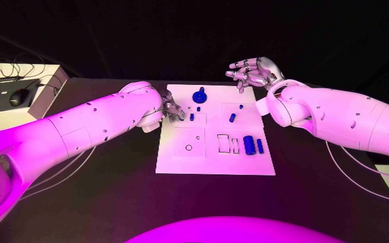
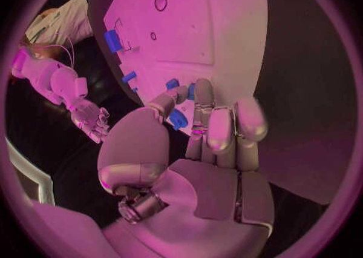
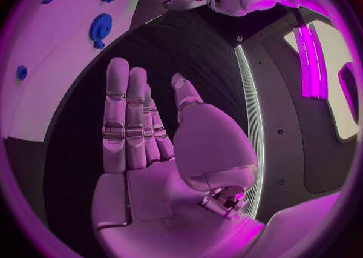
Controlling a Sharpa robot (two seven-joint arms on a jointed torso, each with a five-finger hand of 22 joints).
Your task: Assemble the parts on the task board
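The white task board lies mid-table. My left hand is low over its left edge and pinches a small blue peg between thumb and a finger; the left wrist view shows this peg between the fingers of that hand. A round blue part sits near the far edge. Three other small blue pieces lie mid-board. A thick blue cylinder and a thin one lie at the right. My right hand hovers open beyond the far right corner, its fingers straight.
Empty slots and a small ring hole mark the board's near half. A pale box with cables and a mouse stands at the table's far left. Black tabletop surrounds the board.
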